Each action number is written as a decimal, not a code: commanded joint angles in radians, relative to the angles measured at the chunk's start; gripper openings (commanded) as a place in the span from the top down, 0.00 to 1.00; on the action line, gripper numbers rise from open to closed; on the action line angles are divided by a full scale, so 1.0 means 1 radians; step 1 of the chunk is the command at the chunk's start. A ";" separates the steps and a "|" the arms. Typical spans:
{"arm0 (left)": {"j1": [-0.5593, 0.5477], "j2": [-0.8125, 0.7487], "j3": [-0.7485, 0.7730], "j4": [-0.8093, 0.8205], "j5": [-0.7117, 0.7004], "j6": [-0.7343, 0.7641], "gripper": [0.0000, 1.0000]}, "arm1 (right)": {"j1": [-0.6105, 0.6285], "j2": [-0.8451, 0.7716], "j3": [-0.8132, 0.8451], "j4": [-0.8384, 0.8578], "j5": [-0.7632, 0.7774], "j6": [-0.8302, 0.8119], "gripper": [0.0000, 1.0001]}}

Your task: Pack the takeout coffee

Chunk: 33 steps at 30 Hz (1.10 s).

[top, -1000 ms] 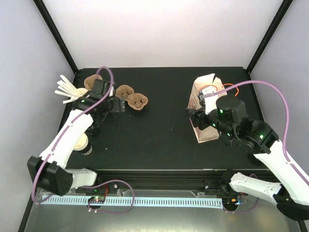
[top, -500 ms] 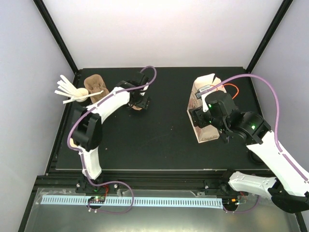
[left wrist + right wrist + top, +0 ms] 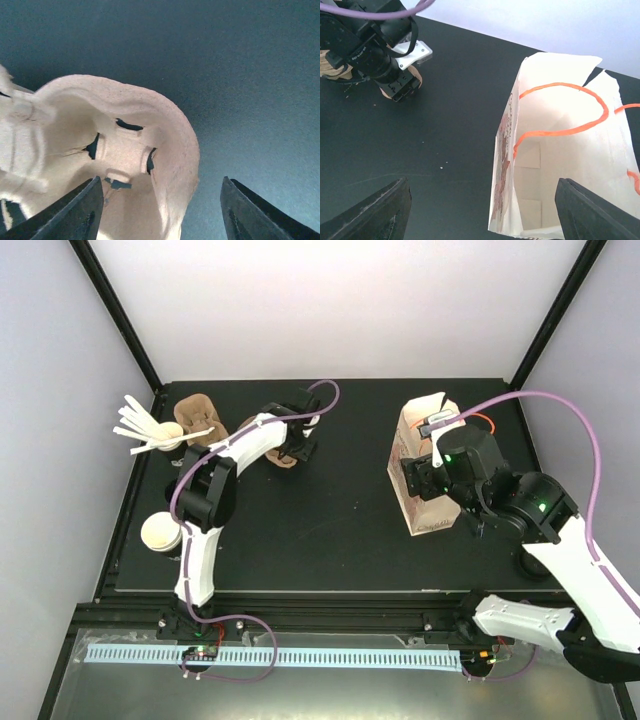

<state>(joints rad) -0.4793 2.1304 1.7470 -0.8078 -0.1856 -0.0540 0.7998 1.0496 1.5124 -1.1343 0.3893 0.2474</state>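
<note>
Open worktop (image 3: 340,500) is separating pulp carrier (image 3: 125,145) from paper bag (image 3: 560,150). Spread, the left end effector (image 3: 161,182) is straddling the carrier's rim; the right end effector (image 3: 482,181) is hanging spread, empty.

The left arm (image 3: 240,447) rises steeply from its base at lower left. Elbow sharply folded, white forearm running up and to the right toward the far side. Wrist tipped downward. The left gripper (image 3: 160,182) points down, jaws parted. Both dark fingers (image 3: 82,212) show at the bottom corners of the wrist view, with a broad gap between them.

The right arm (image 3: 585,560) climbs from its base at lower right, white link angled outward, then doubles back inward at the elbow. Dark wrist housing carries a green light. The right gripper (image 3: 482,182) faces left and downward, jaws spread wide, fingers (image 3: 377,210) well apart with nothing held between them.
</note>
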 commanded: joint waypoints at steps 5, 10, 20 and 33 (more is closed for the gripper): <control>-0.004 0.089 0.086 -0.062 -0.038 0.022 0.57 | -0.008 -0.019 0.020 -0.023 0.074 0.046 0.16; -0.011 0.054 0.075 -0.086 -0.096 0.030 0.91 | -0.085 -0.007 0.027 -0.031 0.094 0.072 0.07; -0.081 -0.147 0.025 -0.163 -0.194 -0.010 0.98 | -0.321 0.041 0.026 0.034 -0.246 0.135 0.08; -0.181 -0.532 -0.210 -0.188 -0.027 -0.078 0.98 | -0.215 0.168 -0.079 0.135 -0.535 0.084 0.12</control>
<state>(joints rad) -0.6266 1.6520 1.6405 -0.9623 -0.2745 -0.1047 0.5278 1.1999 1.4391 -1.0332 -0.0090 0.3779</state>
